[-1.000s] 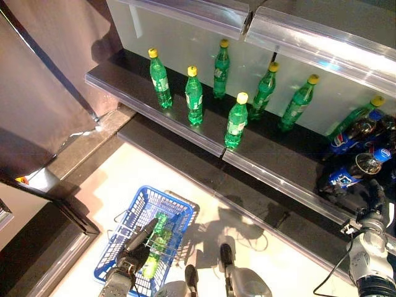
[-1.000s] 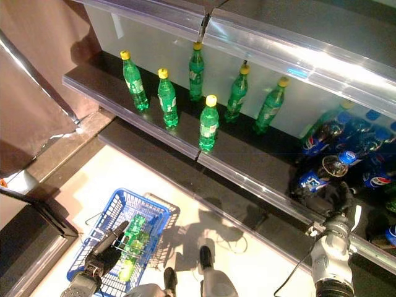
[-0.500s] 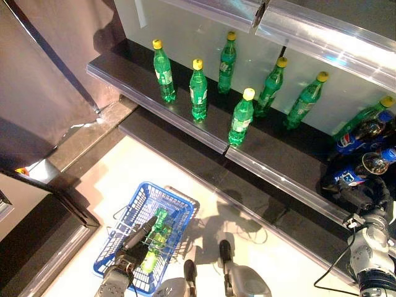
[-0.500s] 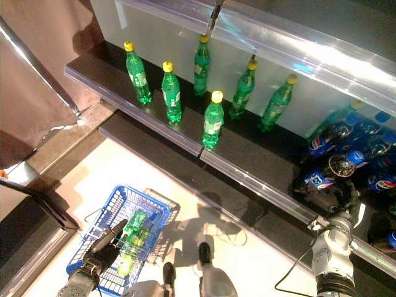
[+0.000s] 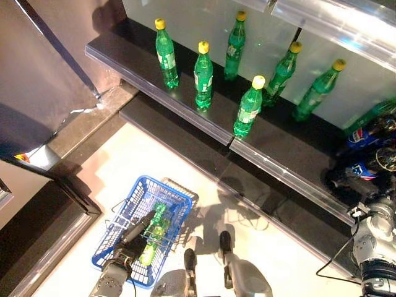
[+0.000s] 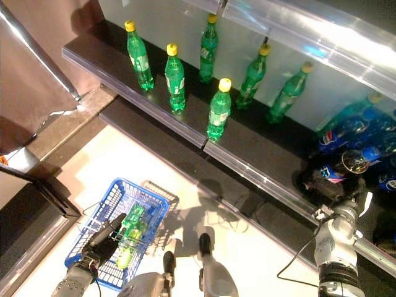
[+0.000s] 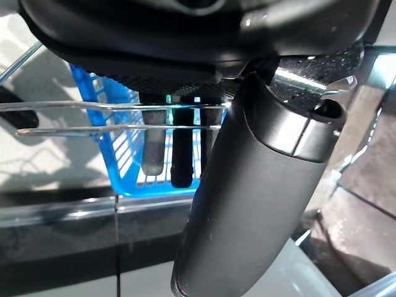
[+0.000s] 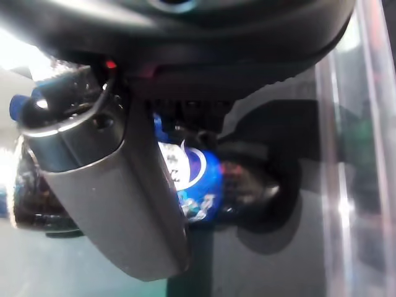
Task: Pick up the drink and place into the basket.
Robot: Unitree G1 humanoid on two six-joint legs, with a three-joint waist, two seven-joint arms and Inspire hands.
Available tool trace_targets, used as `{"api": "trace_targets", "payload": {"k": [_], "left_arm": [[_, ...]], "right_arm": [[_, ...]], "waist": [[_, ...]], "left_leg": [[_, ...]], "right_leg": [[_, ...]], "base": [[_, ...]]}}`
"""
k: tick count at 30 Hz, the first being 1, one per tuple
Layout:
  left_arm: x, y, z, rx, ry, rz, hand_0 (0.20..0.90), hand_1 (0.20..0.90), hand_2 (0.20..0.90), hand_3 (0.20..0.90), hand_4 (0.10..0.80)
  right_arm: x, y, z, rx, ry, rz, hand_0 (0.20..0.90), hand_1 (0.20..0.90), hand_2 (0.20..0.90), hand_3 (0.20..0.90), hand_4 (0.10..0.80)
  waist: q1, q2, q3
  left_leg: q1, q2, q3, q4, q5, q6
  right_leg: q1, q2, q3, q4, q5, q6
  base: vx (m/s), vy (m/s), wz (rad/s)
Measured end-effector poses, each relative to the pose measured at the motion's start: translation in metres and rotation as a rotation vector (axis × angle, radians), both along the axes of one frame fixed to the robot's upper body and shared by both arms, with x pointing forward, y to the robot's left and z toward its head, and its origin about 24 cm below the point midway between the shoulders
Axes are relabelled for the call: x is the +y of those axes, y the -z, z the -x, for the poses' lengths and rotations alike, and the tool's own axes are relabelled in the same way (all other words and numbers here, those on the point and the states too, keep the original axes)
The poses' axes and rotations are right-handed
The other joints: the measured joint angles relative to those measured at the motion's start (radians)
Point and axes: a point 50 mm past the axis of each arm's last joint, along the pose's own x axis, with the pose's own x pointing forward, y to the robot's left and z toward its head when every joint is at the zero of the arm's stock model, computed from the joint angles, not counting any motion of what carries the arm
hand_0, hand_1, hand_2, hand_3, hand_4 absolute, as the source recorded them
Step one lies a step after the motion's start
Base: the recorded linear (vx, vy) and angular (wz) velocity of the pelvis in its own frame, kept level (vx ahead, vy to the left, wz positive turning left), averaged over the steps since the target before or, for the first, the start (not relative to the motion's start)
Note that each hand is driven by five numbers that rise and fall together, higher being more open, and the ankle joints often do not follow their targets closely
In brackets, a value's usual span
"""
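Note:
My left hand (image 5: 132, 239) is shut on the thin wire handles (image 7: 93, 117) of the blue basket (image 5: 128, 201), which hangs low at the left above the pale floor. Green bottles (image 5: 154, 226) lie in the basket. My right hand (image 5: 346, 187) is at the right end of the lower shelf. Its thumb (image 8: 111, 185) and fingers are open at a dark drink bottle with a blue label (image 8: 198, 176) and a blue cap. That bottle stands upright at the shelf's front (image 6: 332, 172).
Green bottles with yellow caps (image 5: 249, 111) stand along the dark lower shelf (image 5: 185, 114). More dark bottles with blue labels (image 5: 370, 131) crowd the right end. A clear-edged upper shelf (image 6: 322, 43) overhangs. A brown panel (image 5: 43, 80) stands at the left.
The camera has tipped, so the shelf sits higher in the picture. My right hand stays open at the dark bottle. The basket and left hand hold still.

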Motion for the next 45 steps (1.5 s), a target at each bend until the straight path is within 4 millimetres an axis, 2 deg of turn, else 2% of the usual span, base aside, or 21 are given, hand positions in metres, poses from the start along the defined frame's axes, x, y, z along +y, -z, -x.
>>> {"api": "trace_targets", "payload": {"k": [6, 15, 16, 17, 18, 33, 42, 45], "left_arm": [[0.001, -0.008, -0.012, -0.028, 0.027, -0.013, 0.300, 0.300, 0.300, 0.200, 0.100], [0.005, -0.019, -0.027, -0.073, 0.026, -0.016, 0.300, 0.300, 0.300, 0.200, 0.100], [0.004, -0.020, -0.029, -0.079, 0.027, -0.015, 0.300, 0.300, 0.300, 0.200, 0.100], [0.004, -0.021, -0.031, -0.084, 0.027, -0.014, 0.300, 0.300, 0.300, 0.200, 0.100], [0.004, -0.022, -0.032, -0.088, 0.028, -0.014, 0.300, 0.300, 0.300, 0.200, 0.100], [0.001, -0.027, -0.040, -0.106, 0.050, -0.011, 0.300, 0.300, 0.300, 0.200, 0.100], [0.001, -0.026, -0.040, -0.109, 0.039, 0.006, 0.300, 0.300, 0.300, 0.200, 0.100], [0.002, -0.027, -0.039, -0.117, 0.028, 0.009, 0.300, 0.300, 0.300, 0.200, 0.100]], "right_arm": [[0.000, -0.014, -0.009, -0.084, 0.008, -0.017, 0.900, 0.900, 0.900, 0.900, 0.800], [-0.006, -0.029, -0.011, -0.158, 0.024, 0.006, 0.900, 0.900, 0.900, 0.900, 0.800], [-0.006, -0.029, -0.011, -0.158, 0.024, 0.007, 0.700, 0.700, 0.700, 0.667, 0.567], [-0.006, -0.029, -0.011, -0.158, 0.024, 0.008, 0.432, 0.432, 0.432, 0.354, 0.254], [-0.006, -0.029, -0.011, -0.158, 0.024, 0.008, 0.309, 0.309, 0.309, 0.211, 0.111], [-0.007, -0.041, -0.018, -0.182, 0.041, 0.031, 0.300, 0.300, 0.300, 0.200, 0.100], [-0.005, -0.047, -0.012, -0.152, 0.102, 0.192, 0.300, 0.300, 0.300, 0.200, 0.100], [0.001, -0.040, -0.004, -0.130, 0.113, 0.248, 0.300, 0.300, 0.300, 0.200, 0.100]], "waist": [[0.009, -0.008, 0.017], [0.019, -0.013, 0.038], [0.020, -0.013, 0.039], [0.022, -0.014, 0.040], [0.023, -0.015, 0.041], [0.027, -0.015, 0.060], [0.023, -0.001, 0.071], [0.019, 0.000, 0.072]], "left_leg": [[-0.014, -0.002, -0.006, 0.013, -0.002, -0.002], [-0.049, -0.004, -0.006, 0.022, -0.002, -0.002], [-0.049, -0.004, -0.006, 0.022, -0.002, -0.002], [-0.049, -0.004, -0.006, 0.022, -0.002, -0.002], [-0.050, -0.004, -0.006, 0.022, -0.002, -0.002], [-0.085, -0.007, -0.010, 0.035, -0.003, -0.002], [-0.097, -0.008, -0.010, 0.034, -0.003, -0.002], [-0.097, -0.008, -0.010, 0.033, -0.003, -0.002]], "right_leg": [[-0.005, 0.000, -0.004, 0.000, 0.003, -0.002], [-0.035, 0.000, -0.003, 0.000, 0.010, -0.004], [-0.035, 0.000, -0.003, 0.000, 0.010, -0.003], [-0.036, 0.000, -0.003, 0.000, 0.010, -0.003], [-0.036, 0.000, -0.003, 0.000, 0.010, -0.003], [-0.063, -0.003, -0.004, 0.000, 0.015, -0.004], [-0.077, -0.004, -0.002, 0.000, 0.016, -0.004], [-0.077, -0.003, 0.000, 0.000, 0.016, -0.004]], "base": [[-0.025, -0.017, 0.03], [0.000, 0.000, 0.00], [0.000, 0.000, 0.00], [0.000, 0.000, 0.00], [0.000, 0.000, 0.00], [-0.024, 0.021, 0.01], [-0.044, 0.079, 0.00], [-0.055, 0.096, 0.00]]}}
